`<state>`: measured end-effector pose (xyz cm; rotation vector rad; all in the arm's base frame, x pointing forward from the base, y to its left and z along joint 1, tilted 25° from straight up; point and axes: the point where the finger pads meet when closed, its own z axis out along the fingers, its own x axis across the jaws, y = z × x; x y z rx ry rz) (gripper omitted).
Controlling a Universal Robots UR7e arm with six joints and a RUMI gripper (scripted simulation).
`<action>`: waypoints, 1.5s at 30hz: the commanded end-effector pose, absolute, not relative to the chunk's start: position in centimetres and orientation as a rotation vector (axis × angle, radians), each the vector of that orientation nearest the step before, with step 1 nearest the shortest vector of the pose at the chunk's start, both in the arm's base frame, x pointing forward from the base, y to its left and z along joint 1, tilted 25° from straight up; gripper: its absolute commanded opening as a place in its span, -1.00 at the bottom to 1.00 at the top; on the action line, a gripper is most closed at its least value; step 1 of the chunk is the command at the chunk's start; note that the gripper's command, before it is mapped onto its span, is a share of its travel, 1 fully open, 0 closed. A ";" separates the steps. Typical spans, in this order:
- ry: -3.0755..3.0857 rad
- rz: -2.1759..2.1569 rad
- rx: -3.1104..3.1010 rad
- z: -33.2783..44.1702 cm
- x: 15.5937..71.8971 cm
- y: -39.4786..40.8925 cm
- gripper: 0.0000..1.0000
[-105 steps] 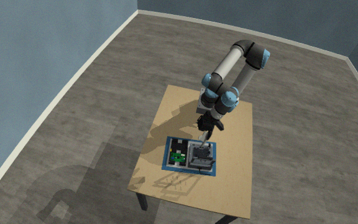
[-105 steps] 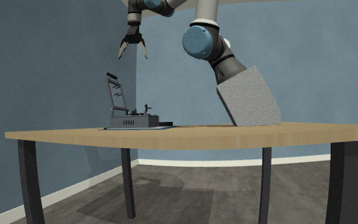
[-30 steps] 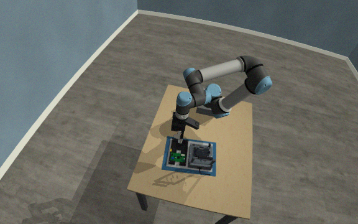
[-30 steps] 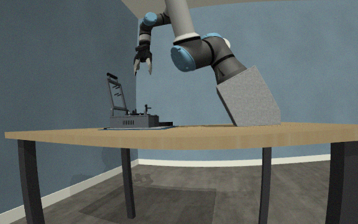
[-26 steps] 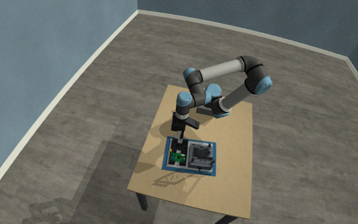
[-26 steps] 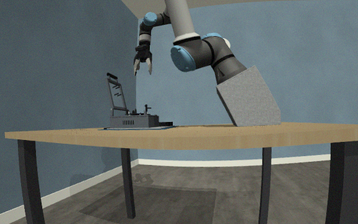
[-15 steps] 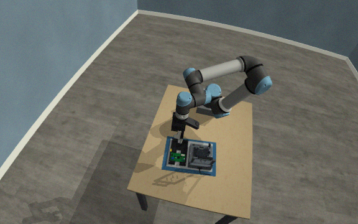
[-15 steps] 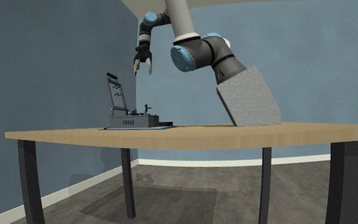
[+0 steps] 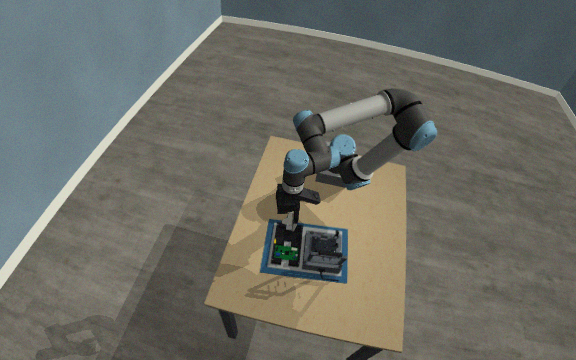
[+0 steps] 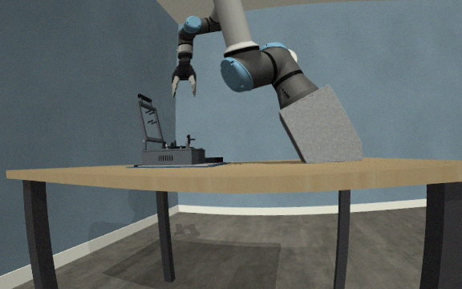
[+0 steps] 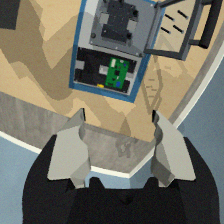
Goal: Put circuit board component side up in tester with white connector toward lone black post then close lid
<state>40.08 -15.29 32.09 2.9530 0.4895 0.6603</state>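
The green circuit board (image 9: 286,252) lies in the black tray on the left half of the blue mat; it also shows in the wrist view (image 11: 116,74). The grey tester (image 9: 323,248) stands on the right half of the mat, with its lid (image 10: 151,122) open and upright. The tester also shows in the wrist view (image 11: 118,25). My gripper (image 10: 184,86) hangs high above the tray, pointing down. Its fingers are partly open with nothing between them.
The blue mat (image 9: 304,251) sits on a wooden table (image 9: 318,240). The arm's grey base block (image 10: 320,126) stands at the back of the table. Thin black posts (image 10: 188,141) rise from the tester's top.
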 end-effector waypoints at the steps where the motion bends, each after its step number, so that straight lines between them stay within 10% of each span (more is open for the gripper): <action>1: 0.729 0.641 2.873 32.1 40.1 -15.3 0.17; 45: 2.015 0.429 1.932 32.1 40.1 -15.3 0.17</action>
